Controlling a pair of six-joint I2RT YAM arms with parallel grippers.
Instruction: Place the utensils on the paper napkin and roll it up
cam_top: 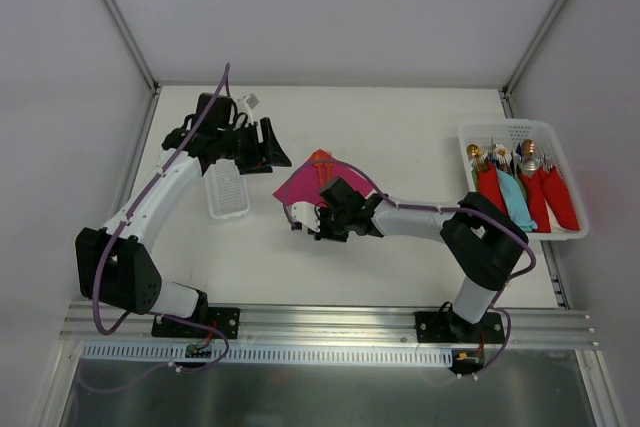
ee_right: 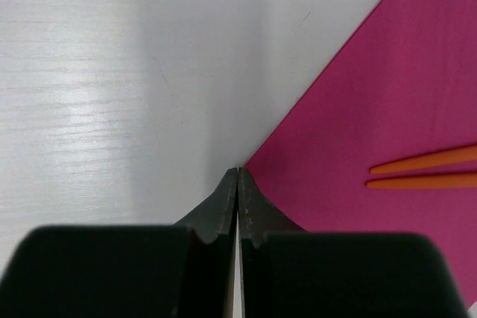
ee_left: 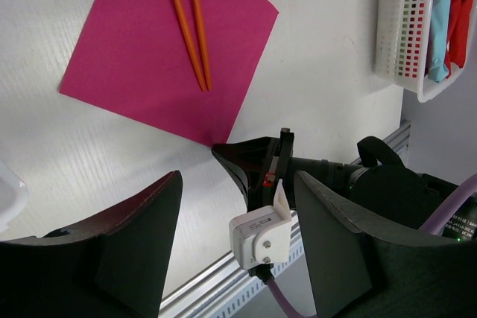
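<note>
The magenta paper napkin (cam_top: 303, 185) (ee_left: 149, 57) (ee_right: 387, 94) lies flat on the white table. On it, side by side, rest two thin orange utensils (cam_top: 320, 158); only their handles (ee_left: 190, 31) (ee_right: 425, 170) show in the wrist views. My right gripper (cam_top: 318, 209) (ee_left: 218, 148) (ee_right: 237, 170) is shut, its tips at the napkin's near corner edge. I cannot tell whether paper is pinched between them. Up and to the left of the napkin my left gripper (cam_top: 272, 150) (ee_left: 237, 184) hovers open, holding nothing.
A white mesh basket (cam_top: 575, 227) (ee_left: 395, 27) at the right holds red and teal napkin bundles with metal utensils. A small white perforated tray (cam_top: 227, 195) lies left of the napkin, under the left arm. The metal rail runs along the table's near edge.
</note>
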